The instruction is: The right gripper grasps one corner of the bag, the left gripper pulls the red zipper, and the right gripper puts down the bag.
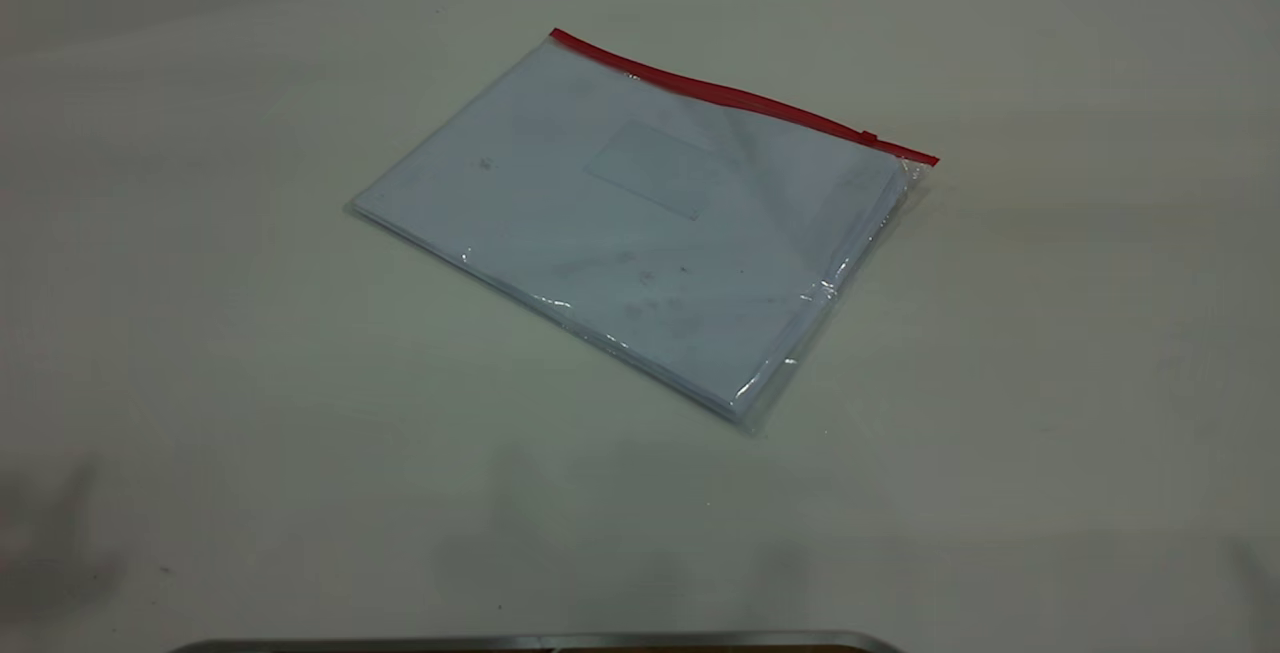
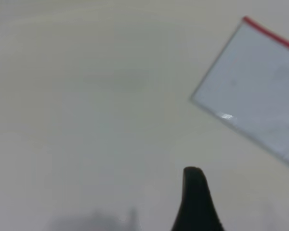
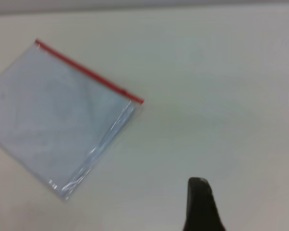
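The bag (image 1: 640,223) lies flat on the table, a clear pouch with white sheets inside. The red zipper (image 1: 740,98) runs along its far edge, with the small slider tab (image 1: 869,137) near the right end. The red-ended corner of the bag (image 1: 925,161) lies on the table at the right. Neither gripper shows in the exterior view. The left wrist view shows a black tip of my left gripper (image 2: 193,175) over bare table, well apart from the bag (image 2: 260,91). The right wrist view shows a black tip of my right gripper (image 3: 199,185), apart from the bag (image 3: 62,125) and its corner (image 3: 138,101).
The pale table (image 1: 1050,333) spreads all round the bag. Its far edge meets a grey wall at the back. A metal-edged dark strip (image 1: 540,641) lies along the table's near edge.
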